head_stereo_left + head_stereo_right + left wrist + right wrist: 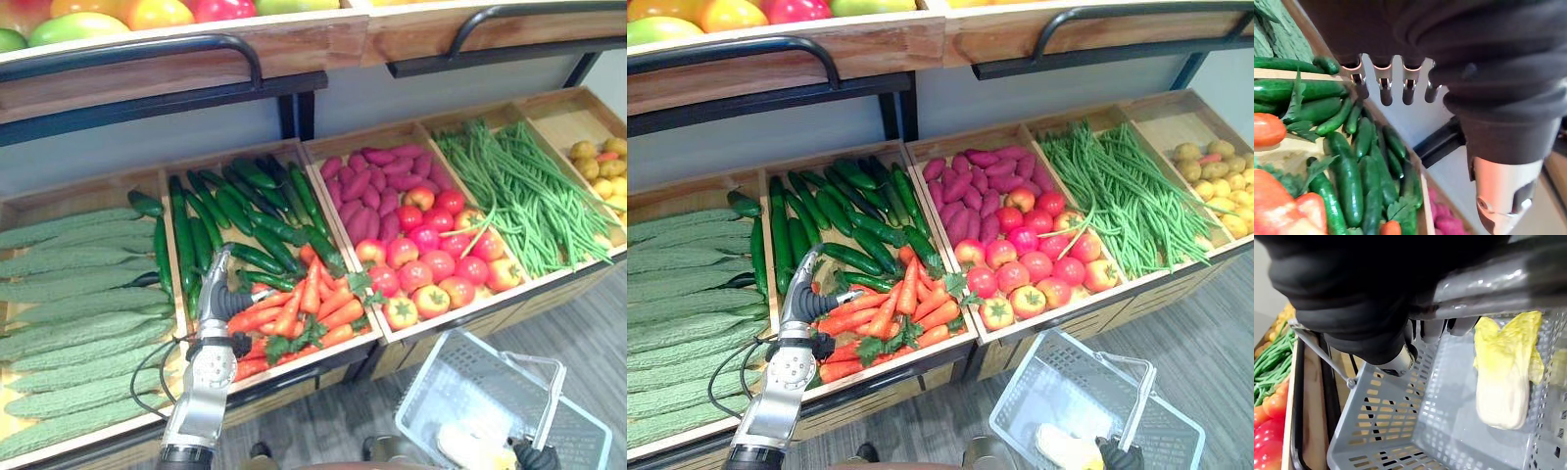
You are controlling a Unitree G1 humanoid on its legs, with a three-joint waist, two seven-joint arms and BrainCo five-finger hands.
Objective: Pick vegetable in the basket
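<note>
While the basket handle (1498, 281) is clasped by the right hand (1366, 308), the left hand (223, 294) is held straight-fingered, empty, above the carrots (294, 313).

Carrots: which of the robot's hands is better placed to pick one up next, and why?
Left. The left hand hangs open and empty right beside the carrots. The right hand is curled round the handle of the basket, which holds a cabbage.

Carrots (299, 311) before cucumbers (245, 211), tomatoes (441, 264) to their right (beans (519, 196) farther right), basket (441, 387) in front, probably a cabbage (1503, 387) inside.
</note>
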